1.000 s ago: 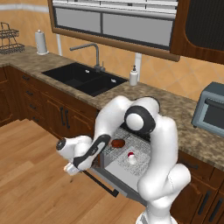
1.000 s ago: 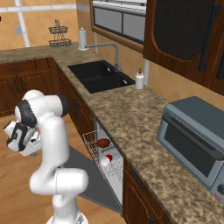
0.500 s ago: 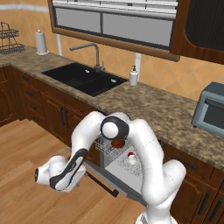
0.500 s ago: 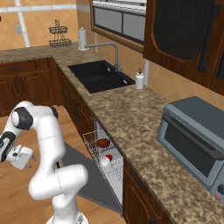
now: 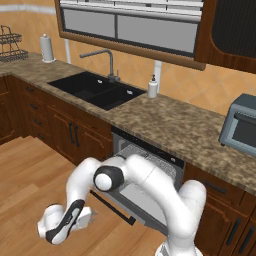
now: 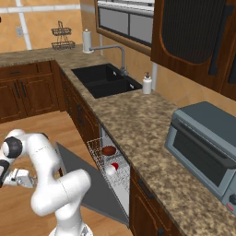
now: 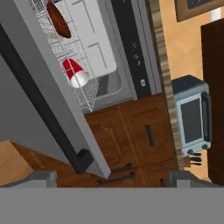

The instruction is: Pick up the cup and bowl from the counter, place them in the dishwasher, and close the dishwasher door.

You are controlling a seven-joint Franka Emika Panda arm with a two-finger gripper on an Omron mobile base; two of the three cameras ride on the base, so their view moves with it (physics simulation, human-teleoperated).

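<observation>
Okay, both dishes are loaded: small red tapered plastic cup [image 7: 74, 72] lies on its side in the white wire rack [image 6: 115, 173], shallow reddish-brown bowl [image 7: 58, 19] sits further back in the same rack. Nothing of the task left on the brown speckled granite-look worktop [image 6: 133, 120] as far as I see.

Only the flat grey drop-down dishwasher door [image 7: 48, 113] remains, hanging open low over the wooden floor [image 5: 30, 170].

My pincer [image 5: 62, 227] is down near the floor, beside the door's outer edge, jaws fully spread, holding nothing.

I judge the door rigid, hinged, fairly heavy, smooth-faced so likely slippery. Best contact: the long dark bar handle [image 7: 39, 109], or push up from under the free edge near it. Rack looks slid out, may need nudging in first.
</observation>
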